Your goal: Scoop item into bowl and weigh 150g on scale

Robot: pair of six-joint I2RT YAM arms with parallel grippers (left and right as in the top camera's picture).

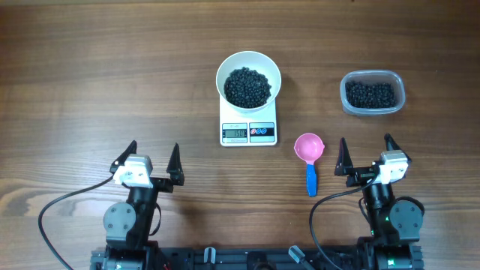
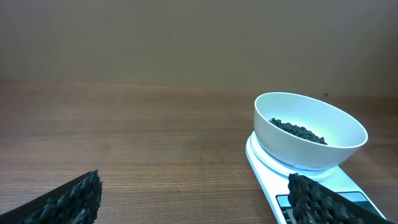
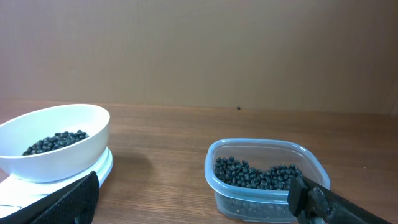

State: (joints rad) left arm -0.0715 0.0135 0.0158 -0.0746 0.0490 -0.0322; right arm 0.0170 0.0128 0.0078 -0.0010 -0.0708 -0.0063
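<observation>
At twelve o'clock on the desk (image 1: 90,90), the bowl (image 1: 221,75) of beads (image 1: 247,87) sits on the scale (image 1: 248,132); the scoop (image 1: 309,148) lies loose toward four o'clock. The left fingers (image 1: 175,161) and right fingers (image 1: 341,157) stand open, empty. Weighing seems finished; next, check the readout.

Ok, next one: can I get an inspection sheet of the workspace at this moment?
Surface: brown wooden table.
Job's things: white bowl of black beans sits on the scale; display digits too small to read.
Clutter: pink scoop with blue handle lies right of the scale, cup empty; clear tub of more beans far right.
Grippers: left gripper and right gripper open, holding nothing.
Cables: black cables loop beside each arm base.
Surroundings: plain wall behind.
</observation>
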